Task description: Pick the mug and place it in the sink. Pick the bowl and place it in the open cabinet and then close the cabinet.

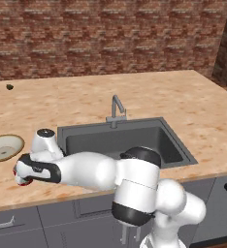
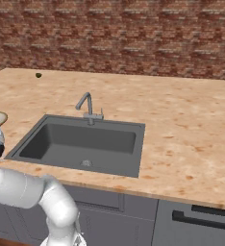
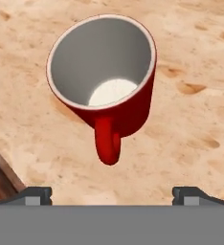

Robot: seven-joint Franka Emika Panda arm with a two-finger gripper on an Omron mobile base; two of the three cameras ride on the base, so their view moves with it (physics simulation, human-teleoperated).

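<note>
Mug pickup — early stage, nothing yet placed.

Gripper (image 3: pixel 112 194): jaws spread wide, holding nothing, fingertips on either side of the view's bottom edge, poised above the mug (image 3: pixel 104 81). Mug: red, white inside, upright on the counter (image 1: pixel 193 106) left of the sink (image 1: pixel 176 150), handle turned toward the hand. Sink: basin bare, tap at its back rim. Bowl (image 1: pixel 4 147): cream, tan rim, on the counter beyond the mug, near the left edge — untouched. Judged remaining: grasp and sink the mug, shelve the bowl, shut the cabinet.
</note>
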